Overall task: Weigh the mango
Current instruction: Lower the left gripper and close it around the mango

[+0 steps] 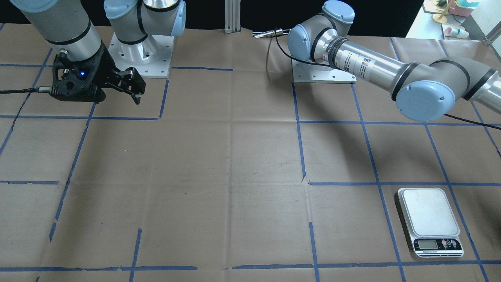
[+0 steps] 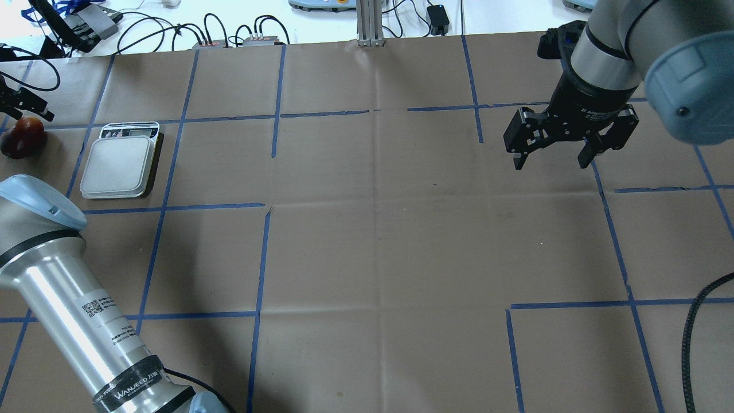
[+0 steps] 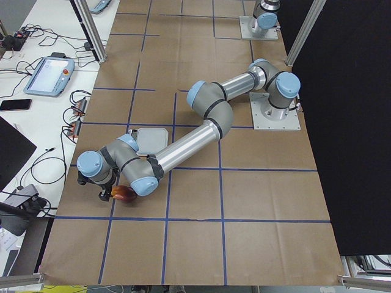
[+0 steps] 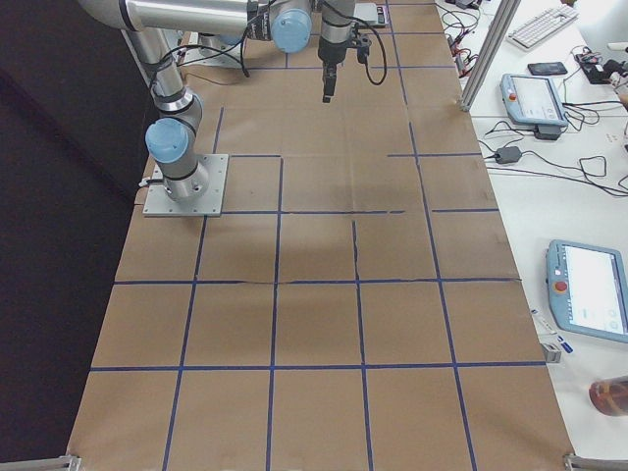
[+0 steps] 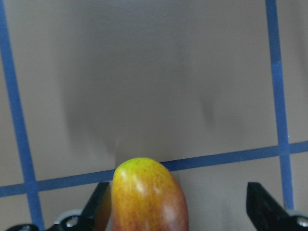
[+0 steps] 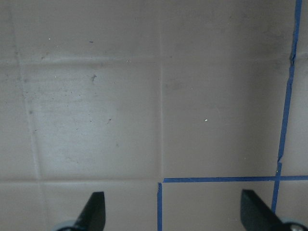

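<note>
The mango (image 2: 23,137), dark red with an orange-yellow end, lies on the brown paper at the table's far left, just left of the scale (image 2: 117,166). My left gripper (image 2: 26,106) is low over the mango and open. In the left wrist view the mango's yellow end (image 5: 149,197) sits between the fingers, close to the left finger (image 5: 98,204) and far from the right one. The exterior left view shows the same (image 3: 125,194). The scale's platform (image 1: 428,213) is bare. My right gripper (image 2: 553,152) hangs open and empty over the table's right side (image 6: 172,194).
Brown paper with a blue tape grid (image 2: 264,258) covers the table. The left arm's long link (image 2: 74,310) reaches across the near left corner. Cables and boxes (image 2: 229,34) lie beyond the far edge. The arm base plates (image 1: 141,55) stand on the robot's side.
</note>
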Robot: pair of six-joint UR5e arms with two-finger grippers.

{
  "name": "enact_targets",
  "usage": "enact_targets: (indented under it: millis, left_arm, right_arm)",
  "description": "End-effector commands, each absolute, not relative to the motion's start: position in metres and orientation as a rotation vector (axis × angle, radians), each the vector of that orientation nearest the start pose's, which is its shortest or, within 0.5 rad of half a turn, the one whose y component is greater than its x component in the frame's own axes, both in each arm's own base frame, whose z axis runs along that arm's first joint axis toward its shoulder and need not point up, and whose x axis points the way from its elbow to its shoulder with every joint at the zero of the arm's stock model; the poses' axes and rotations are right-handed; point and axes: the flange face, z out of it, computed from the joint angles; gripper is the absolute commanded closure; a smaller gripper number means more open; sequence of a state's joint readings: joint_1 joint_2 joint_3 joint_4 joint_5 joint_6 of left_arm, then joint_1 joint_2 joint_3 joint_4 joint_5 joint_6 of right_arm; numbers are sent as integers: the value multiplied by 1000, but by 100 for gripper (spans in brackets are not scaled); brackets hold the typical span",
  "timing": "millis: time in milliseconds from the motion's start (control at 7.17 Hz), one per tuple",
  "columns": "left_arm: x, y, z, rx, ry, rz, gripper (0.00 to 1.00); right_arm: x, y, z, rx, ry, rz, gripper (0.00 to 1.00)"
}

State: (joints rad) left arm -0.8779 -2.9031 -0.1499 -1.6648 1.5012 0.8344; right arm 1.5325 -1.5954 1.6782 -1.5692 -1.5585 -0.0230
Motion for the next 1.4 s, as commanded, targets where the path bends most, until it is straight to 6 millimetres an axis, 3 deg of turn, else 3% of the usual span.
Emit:
enact_targets:
  millis: [0,419,698,977,1256]
  left_arm:
    - [472,-781,191,219,3180,-26,1]
    - [472,-781,191,219,3180,-26,11]
    - [473,-779,189,214,3191,-9,11]
    - [489,-759,185,173,3245,76,11]
    - [491,-752,177,167,3261,153,10]
  right_arm:
    - [116,-476,447,25,3124,131,0]
    - [116,-476,447,25,3124,131,0]
    - [116,-476,447,25,3124,131,0]
    - [116,-476,447,25,3124,131,0]
    - [116,-476,447,25,3124,131,0]
